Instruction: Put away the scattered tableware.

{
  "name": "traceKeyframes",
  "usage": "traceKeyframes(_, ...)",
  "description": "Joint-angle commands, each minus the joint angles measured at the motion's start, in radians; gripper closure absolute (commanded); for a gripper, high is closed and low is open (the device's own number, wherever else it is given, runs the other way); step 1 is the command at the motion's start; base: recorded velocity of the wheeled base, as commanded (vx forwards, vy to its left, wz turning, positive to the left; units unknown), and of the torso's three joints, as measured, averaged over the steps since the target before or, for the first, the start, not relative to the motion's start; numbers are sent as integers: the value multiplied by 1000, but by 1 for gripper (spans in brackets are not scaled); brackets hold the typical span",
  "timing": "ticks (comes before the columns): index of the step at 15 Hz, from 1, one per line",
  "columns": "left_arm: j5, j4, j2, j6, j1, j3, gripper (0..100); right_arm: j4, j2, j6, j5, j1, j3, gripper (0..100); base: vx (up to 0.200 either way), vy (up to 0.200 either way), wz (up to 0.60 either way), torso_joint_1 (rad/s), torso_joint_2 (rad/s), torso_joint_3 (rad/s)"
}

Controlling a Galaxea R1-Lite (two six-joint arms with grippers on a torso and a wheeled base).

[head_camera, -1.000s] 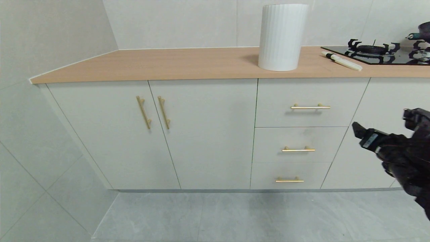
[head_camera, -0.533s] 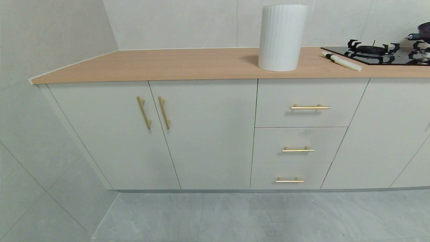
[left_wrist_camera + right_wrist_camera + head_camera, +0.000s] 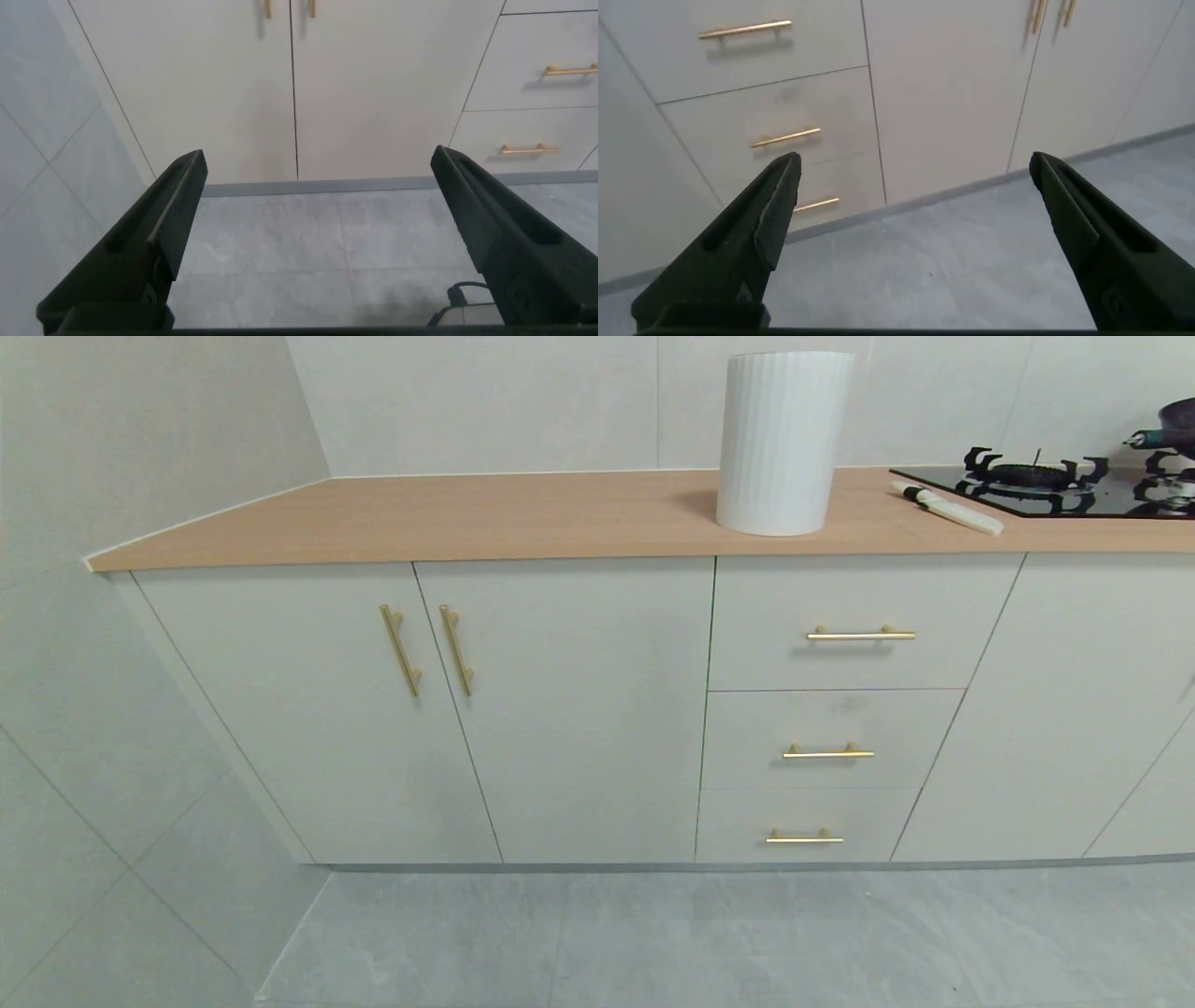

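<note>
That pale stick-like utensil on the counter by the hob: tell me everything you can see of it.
The long slim cream-white utensil lies flat and angled on the light wooden countertop, close beside the black glass hob; whether they touch I cannot tell. A dark band rings it near its far end. It looks smooth, perhaps plastic. It lies apart from the tall white ribbed cylinder, to that cylinder's right.

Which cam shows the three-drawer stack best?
Head view: the drawer stack sits whole in frame, all three fronts shut, handles clear. Right wrist view has the three handles too, but the lowest drawer is partly behind the right gripper. Left wrist view catches two handles at the frame edge.
</note>
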Motion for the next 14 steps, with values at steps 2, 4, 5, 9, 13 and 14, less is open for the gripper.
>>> traceKeyframes(2, 0, 0, 0, 0, 0, 0, 0, -107, -89, 3, 151, -2, 162, 0, 0, 0, 0, 0, 0, 0)
traceKeyframes(4, 0, 0, 0, 0, 1, 0, 0, -150, -89, 4, 230, -2, 225, 0, 0, 0, 0, 0, 0, 0)
traceKeyframes(5, 0, 0, 0, 0, 0, 0, 0, -127, -89, 6, 245, -2, 225, 0, 0, 0, 0, 0, 0, 0)
traceKeyframes(9, 0, 0, 0, 0, 0, 0, 0, -38, -88, -63, 283, -2, 225, 0, 0, 0, 0, 0, 0, 0)
traceKeyframes(13, 0, 0, 0, 0, 0, 0, 0, -47, -89, -56, 282, 0, 225, 0, 0, 0, 0, 0, 0, 0)
traceKeyframes(14, 0, 0, 0, 0, 1, 0, 0, -47, -89, -56, 279, 0, 225, 0, 0, 0, 0, 0, 0, 0)
